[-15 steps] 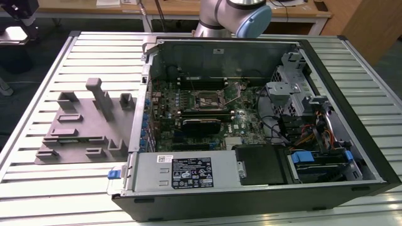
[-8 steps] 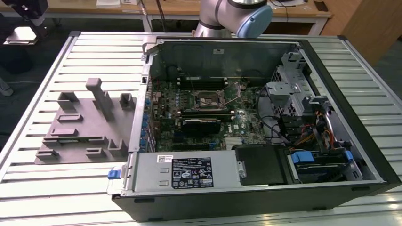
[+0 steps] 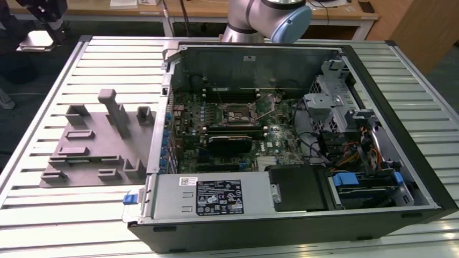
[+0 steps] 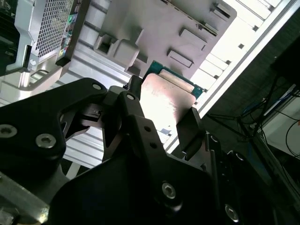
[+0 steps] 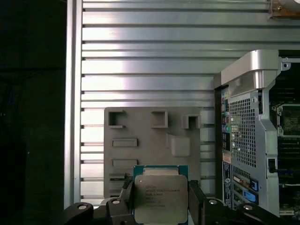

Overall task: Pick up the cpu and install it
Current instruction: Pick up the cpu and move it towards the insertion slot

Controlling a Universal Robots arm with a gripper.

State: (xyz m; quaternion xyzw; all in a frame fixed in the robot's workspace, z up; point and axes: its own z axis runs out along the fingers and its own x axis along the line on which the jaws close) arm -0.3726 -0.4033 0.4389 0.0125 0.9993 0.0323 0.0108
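Observation:
The cpu point(image 5: 161, 194) is a flat square chip with a silvery metal top and a green rim. It sits between the two black fingers of my gripper point(image 5: 161, 202), which is shut on its opposite edges. In the second wrist view the cpu point(image 4: 165, 91) shows from below, still clamped in the gripper point(image 4: 161, 110). It hangs in the air well above the grey fixture plate point(image 5: 150, 136). The open computer case point(image 3: 287, 140) holds the motherboard with its cpu socket point(image 3: 237, 114), off to one side of the held chip.
The grey fixture plate point(image 3: 93, 145) with raised blocks lies on the slatted metal table point(image 3: 43, 209), at the exterior view's left of the case. The arm's body point(image 3: 265, 16) rises behind the case. A power supply point(image 3: 208, 196), drive cage point(image 3: 330, 102) and cables fill the case.

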